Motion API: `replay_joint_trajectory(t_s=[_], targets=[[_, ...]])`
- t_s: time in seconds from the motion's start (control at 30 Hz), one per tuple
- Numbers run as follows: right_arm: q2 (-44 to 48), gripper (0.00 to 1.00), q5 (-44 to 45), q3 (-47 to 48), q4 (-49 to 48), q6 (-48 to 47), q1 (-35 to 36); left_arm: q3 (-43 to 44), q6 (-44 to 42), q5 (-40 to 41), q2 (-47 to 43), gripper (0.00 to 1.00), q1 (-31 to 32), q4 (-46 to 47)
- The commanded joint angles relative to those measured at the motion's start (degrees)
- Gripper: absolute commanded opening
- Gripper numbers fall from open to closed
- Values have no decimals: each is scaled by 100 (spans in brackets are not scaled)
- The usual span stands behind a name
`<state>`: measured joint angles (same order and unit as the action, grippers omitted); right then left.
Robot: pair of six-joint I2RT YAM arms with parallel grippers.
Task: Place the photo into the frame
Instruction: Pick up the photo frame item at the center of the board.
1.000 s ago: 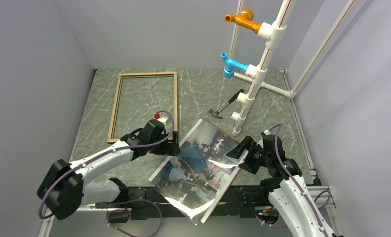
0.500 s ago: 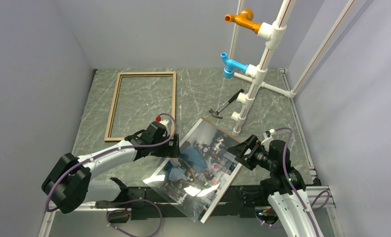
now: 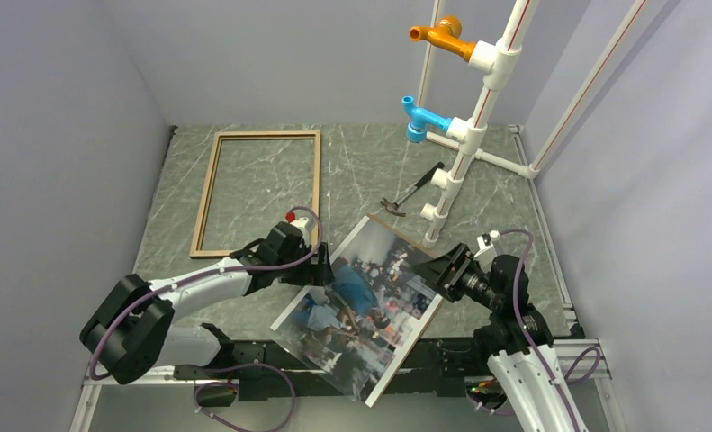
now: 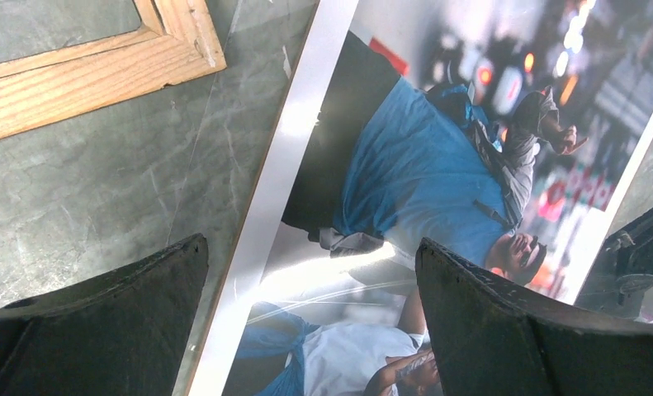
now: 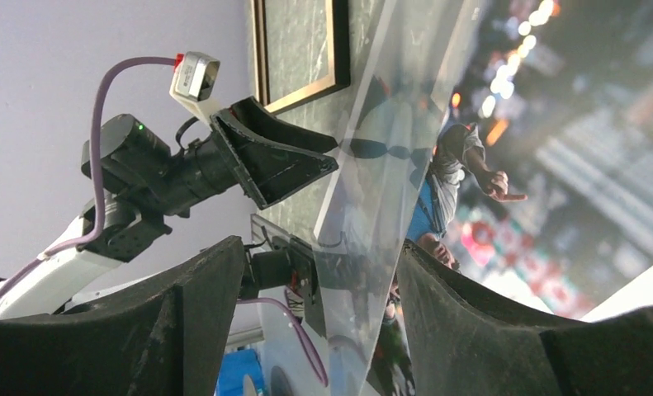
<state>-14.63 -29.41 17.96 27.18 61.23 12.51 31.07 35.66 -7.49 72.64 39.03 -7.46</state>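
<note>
The photo (image 3: 370, 286), a colour street print with a man in a blue shirt, lies askew at the table's near middle on a brown backing board (image 3: 413, 349). A clear sheet (image 5: 372, 190) lies over it, its right edge raised. The wooden frame (image 3: 210, 193) lies flat at the far left, apart from the photo. My left gripper (image 3: 314, 263) hovers open over the photo's left edge (image 4: 310, 243), holding nothing. My right gripper (image 3: 442, 270) is at the photo's right edge, and its jaws stand apart with the clear sheet's edge between them (image 5: 321, 243).
A hammer (image 3: 412, 191) lies beyond the photo. Next to it a white pipe stand (image 3: 464, 144) carries a blue fitting (image 3: 421, 119) and an orange one (image 3: 440, 36). Grey walls close in the table on the left, back and right.
My right gripper has risen at the photo's right edge and its jaws have narrowed around the clear sheet. The sheet's near corner has flattened. The left gripper has barely shifted.
</note>
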Motion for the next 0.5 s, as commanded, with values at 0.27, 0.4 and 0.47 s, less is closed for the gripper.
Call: replay_joint_trajectory(t_s=[0.27,0.4,0.47], targets=[[-363,64,-480,-317,-1388,14,-5,-259,181,-378,166,99,12,282],[-404,58,-423,-341,-1400,-20,-3,-238,180,-416,198,99,9,290],[-430,53,-396,-362,-1408,-26,2,-226,172,-422,192,99,11,289]])
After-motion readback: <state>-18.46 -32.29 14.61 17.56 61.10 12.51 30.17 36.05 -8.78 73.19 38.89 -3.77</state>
